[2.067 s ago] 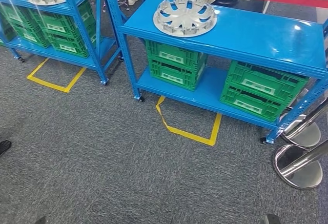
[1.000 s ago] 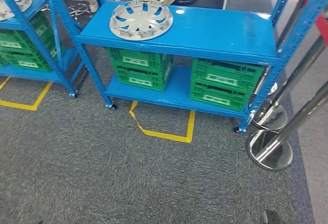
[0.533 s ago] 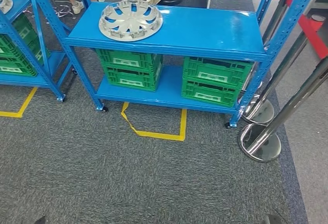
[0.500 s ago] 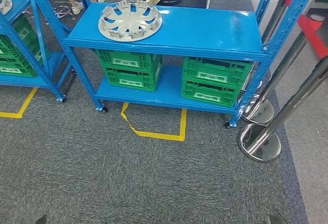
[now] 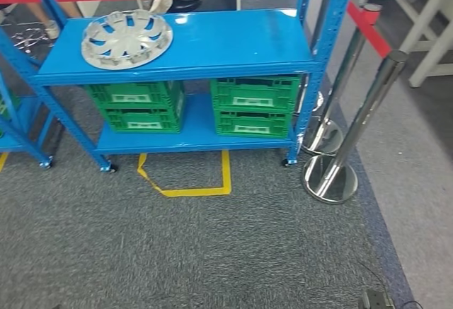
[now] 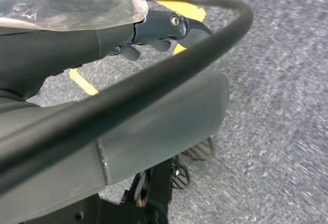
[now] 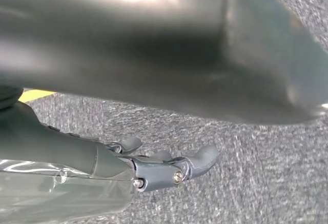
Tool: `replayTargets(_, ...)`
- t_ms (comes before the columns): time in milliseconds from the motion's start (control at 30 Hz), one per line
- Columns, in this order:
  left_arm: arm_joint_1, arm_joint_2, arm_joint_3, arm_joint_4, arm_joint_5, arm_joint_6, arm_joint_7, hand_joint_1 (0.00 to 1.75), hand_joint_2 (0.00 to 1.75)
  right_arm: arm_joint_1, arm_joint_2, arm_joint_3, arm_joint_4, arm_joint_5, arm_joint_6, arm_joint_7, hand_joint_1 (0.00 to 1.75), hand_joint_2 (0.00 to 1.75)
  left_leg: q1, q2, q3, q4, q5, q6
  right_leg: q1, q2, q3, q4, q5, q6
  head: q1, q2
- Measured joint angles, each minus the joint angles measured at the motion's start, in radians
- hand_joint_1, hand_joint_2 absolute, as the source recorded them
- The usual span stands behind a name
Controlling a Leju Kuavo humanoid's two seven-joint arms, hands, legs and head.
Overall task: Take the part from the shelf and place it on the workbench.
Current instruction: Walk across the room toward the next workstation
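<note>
Part point(image 5: 127, 38), a silver wheel cover, lies flat on the top level of the blue shelf point(image 5: 229, 40), toward its left end, above green crates point(image 5: 255, 105).

Risks, as judged: steel stanchions point(image 5: 369, 114) stand just beside the shelf's right post and could catch an arm or foot on approach; a reach from this far off could nudge the cover off the edge.

Left hand point(image 6: 162, 32) and right hand point(image 7: 166, 170) hang over carpet, fingers loosely extended, holding nothing.
</note>
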Motion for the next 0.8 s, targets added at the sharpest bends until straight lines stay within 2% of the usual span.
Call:
replayTargets(33, -0.002, 0.0, 0.0, 0.0, 0.0, 0.0, 0.0, 0.0, 0.87, 0.0, 0.0, 0.0, 0.0, -0.001, -0.002, 0.002, 0.0, 0.0, 0.001, -0.007, 0.024, -0.06, 0.022, 0.002, 0.001, 0.006, -0.001, 0.001, -0.001, 0.005, -0.004, 0.0)
replayTargets(67, -0.004, 0.0, 0.001, 0.0, 0.0, 0.0, 0.0, 0.0, 1.31, 0.0, -0.001, 0.0, 0.0, -0.003, -0.004, 0.004, 0.0, 0.0, 0.002, -0.012, 0.037, -0.096, 0.032, 0.005, 0.003, 0.01, -0.004, 0.004, -0.005, 0.009, -0.006, 0.0)
replayTargets(100, -0.005, -0.001, 0.001, 0.0, 0.0, 0.0, 0.0, 0.0, 1.75, 0.002, -0.001, 0.0, 0.0, -0.006, -0.007, 0.007, 0.0, 0.0, 0.002, -0.015, 0.04, -0.109, 0.03, 0.008, 0.005, 0.013, -0.006, 0.006, -0.009, 0.004, -0.004, 0.0)
replayTargets(200, -0.006, -0.003, 0.002, 0.0, -0.002, -0.002, 0.0, 0.0, 1.75, 0.007, -0.003, 0.0, 0.0, -0.015, -0.01, 0.015, 0.0, 0.0, -0.002, -0.014, 0.042, -0.113, 0.029, 0.012, 0.004, 0.013, -0.006, 0.005, -0.012, -0.015, 0.011, 0.0)
replayTargets(233, -0.006, -0.003, 0.003, 0.0, -0.003, -0.003, 0.0, 0.0, 1.75, 0.008, -0.003, 0.0, 0.0, -0.018, -0.01, 0.017, 0.0, 0.0, -0.004, -0.014, 0.043, -0.113, 0.029, 0.015, 0.003, 0.013, -0.004, 0.004, -0.01, -0.013, 0.015, 0.0)
replayTargets(367, -0.005, -0.001, 0.005, 0.0, -0.011, -0.009, 0.005, 0.0, 1.75, 0.008, -0.003, 0.0, 0.0, -0.026, -0.012, 0.023, 0.0, 1.75, -0.01, -0.014, 0.043, -0.112, 0.027, 0.024, -0.002, 0.012, 0.0, -0.003, -0.008, 0.002, 0.027, 0.0)
replayTargets(400, -0.005, -0.001, 0.005, 0.0, -0.014, -0.009, 0.01, 0.0, 1.75, 0.008, -0.003, 0.0, 0.0, -0.027, -0.013, 0.025, 0.0, 1.75, -0.01, -0.014, 0.043, -0.111, 0.027, 0.025, -0.002, 0.012, 0.001, -0.005, -0.008, 0.006, 0.029, 0.0)
replayTargets(433, -0.004, -0.001, 0.006, 0.0, -0.02, -0.01, 0.015, 0.0, 1.31, 0.009, -0.003, 0.0, 0.0, -0.025, -0.014, 0.028, 0.0, 1.75, -0.01, -0.014, 0.043, -0.111, 0.026, 0.026, -0.003, 0.012, 0.001, -0.006, -0.008, 0.011, 0.032, 0.0)
replayTargets(533, 0.005, -0.007, 0.022, -0.001, -0.074, -0.014, 0.027, 0.0, 0.0, 0.018, -0.002, 0.0, -0.001, -0.005, -0.011, 0.047, 0.0, 0.44, -0.011, -0.015, 0.045, -0.111, 0.024, 0.029, -0.004, 0.012, 0.003, -0.007, -0.009, 0.023, 0.036, 0.0)
replayTargets(567, 0.01, -0.009, 0.03, -0.002, -0.102, -0.018, 0.03, 0.0, 0.0, 0.023, -0.002, -0.001, -0.001, 0.005, -0.01, 0.054, 0.0, 0.0, -0.011, -0.015, 0.045, -0.11, 0.024, 0.029, -0.005, 0.012, 0.004, -0.008, -0.009, 0.025, 0.036, 0.0)
replayTargets(800, 0.046, -0.033, 0.101, -0.012, -0.316, -0.048, 0.045, 0.0, 0.0, 0.053, 0.007, -0.008, -0.013, 0.078, -0.003, 0.095, 0.0, 0.0, -0.01, -0.015, 0.047, -0.111, 0.023, 0.029, -0.001, 0.012, 0.004, -0.008, -0.011, 0.028, 0.034, 0.0)
